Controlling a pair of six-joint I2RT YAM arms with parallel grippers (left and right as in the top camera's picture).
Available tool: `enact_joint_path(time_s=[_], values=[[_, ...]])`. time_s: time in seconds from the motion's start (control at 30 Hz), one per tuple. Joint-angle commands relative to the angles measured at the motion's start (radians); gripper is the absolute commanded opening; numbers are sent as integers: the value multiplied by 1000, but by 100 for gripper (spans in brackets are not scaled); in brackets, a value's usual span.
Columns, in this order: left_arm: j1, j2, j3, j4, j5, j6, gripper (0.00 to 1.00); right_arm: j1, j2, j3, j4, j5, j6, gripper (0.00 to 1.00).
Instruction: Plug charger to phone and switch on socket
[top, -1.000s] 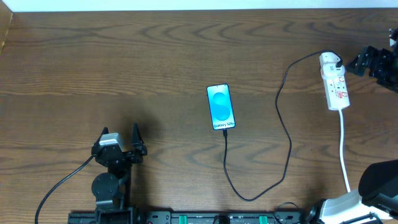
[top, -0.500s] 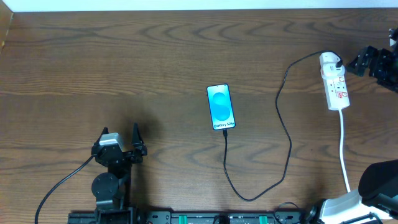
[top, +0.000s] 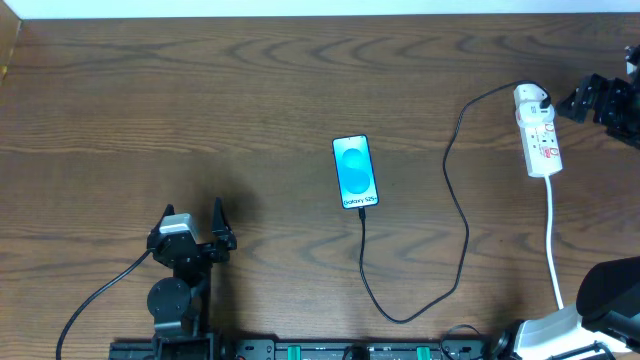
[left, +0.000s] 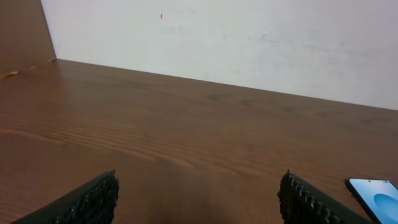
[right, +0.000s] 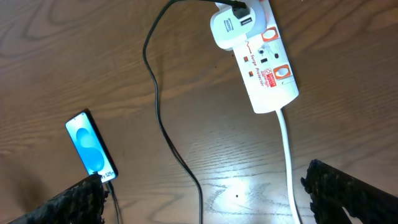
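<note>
The phone (top: 356, 172) lies face up mid-table, its blue screen lit. The charger (top: 462, 225), a thin black cable, meets the phone's bottom edge, loops toward the table's front, and climbs to a white adapter (top: 530, 97) at the far end of the socket (top: 540, 140). In the right wrist view the socket (right: 264, 68), the charger (right: 163, 121) and the phone (right: 91, 146) all lie below my right gripper (right: 205, 199), which hangs open and empty. My left gripper (top: 193, 222) rests open at the front left, far from the phone (left: 376, 200).
The socket's white cord (top: 552, 240) runs to the front right, past a white and black arm base (top: 590, 305). My right arm (top: 605, 105) reaches in from the right edge beside the socket. A white wall (left: 249, 43) borders the far side of the table.
</note>
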Motion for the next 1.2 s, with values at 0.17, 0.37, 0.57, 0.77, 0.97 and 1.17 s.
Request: enact_joint_path(time_s=[0.17,0.37,0.57,0.77,0.97,1.17], values=[[4,-6,-9,-45,13,2,83,2,-16,10,-1,-5,6,99],[4,-6,-9,-45,13,2,83,2,-16,10,11,2,5,99],[4,-6,-9,-45,13,2,83,7,-26,3,73,1,6,99],[4,-6,-9,-45,13,2,82,51,-98,-71,174,2,5,99],[4,-5,-9,-45,13,2,83,124,-255,-286,439,2,5,99],[4,-5,-9,-45,13,2,82,186,-447,-625,793,2,5,99]])
